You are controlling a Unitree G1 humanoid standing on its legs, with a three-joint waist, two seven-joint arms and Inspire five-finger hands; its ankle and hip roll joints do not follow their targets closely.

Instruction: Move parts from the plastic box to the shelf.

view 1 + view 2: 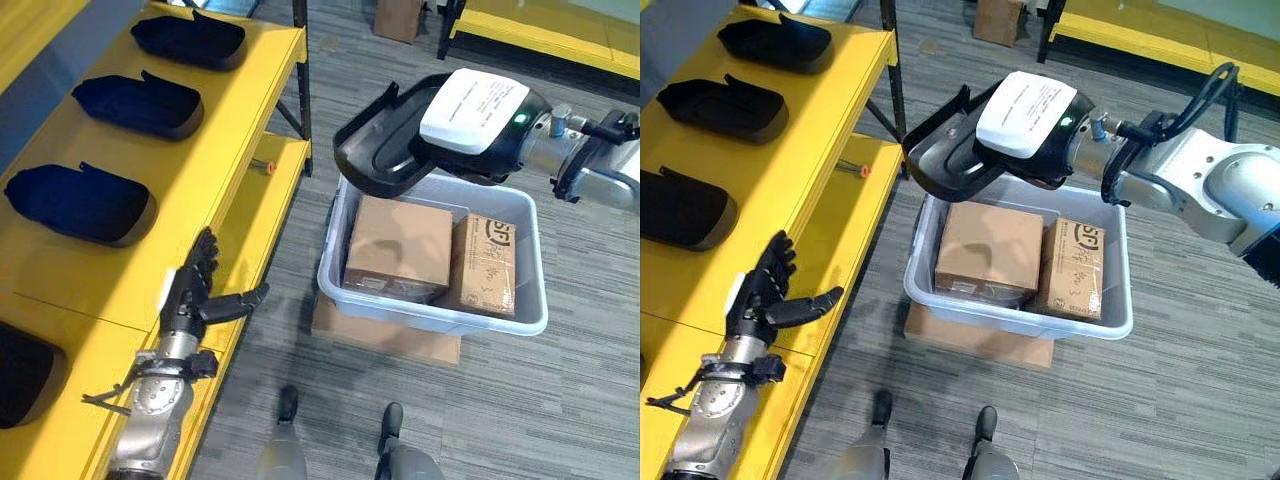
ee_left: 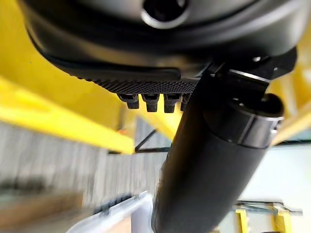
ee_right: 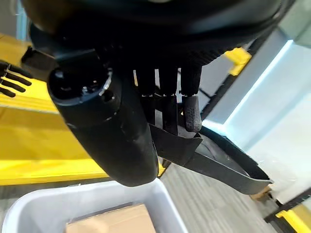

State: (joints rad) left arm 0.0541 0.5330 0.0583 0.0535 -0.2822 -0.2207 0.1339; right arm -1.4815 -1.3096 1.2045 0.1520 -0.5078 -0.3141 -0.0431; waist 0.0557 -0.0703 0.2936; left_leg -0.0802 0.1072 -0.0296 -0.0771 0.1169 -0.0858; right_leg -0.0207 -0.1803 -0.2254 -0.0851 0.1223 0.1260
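**Black part lifted above the plastic box**

Held in the right hand (image 1: 1025, 120): one black part (image 1: 385, 150), a shallow tray-shaped shell, with fingers (image 3: 167, 104) curled round its edge, as seen in the right wrist view. Carried above the far rim of the plastic box (image 1: 530, 320), tilted, open side facing up and toward the shelf. Left in the box: two cardboard boxes, a larger one (image 1: 395, 245) toward the shelf and a smaller one (image 1: 488, 265) just beside it, touching. Under the plastic box, a flat piece of cardboard (image 1: 385, 340) on the grey floor.

Lined up along the top of the yellow shelf (image 1: 250, 120): three more black parts (image 1: 135, 105), apart from one another, and a fourth (image 1: 25, 370) at the near edge of the view. Kept open, the left hand (image 1: 195, 290), fingers straight and thumb spread, holding nothing, over the near edge of the shelf. On the lower level, a small orange-tipped item (image 1: 266, 166), too small to identify.
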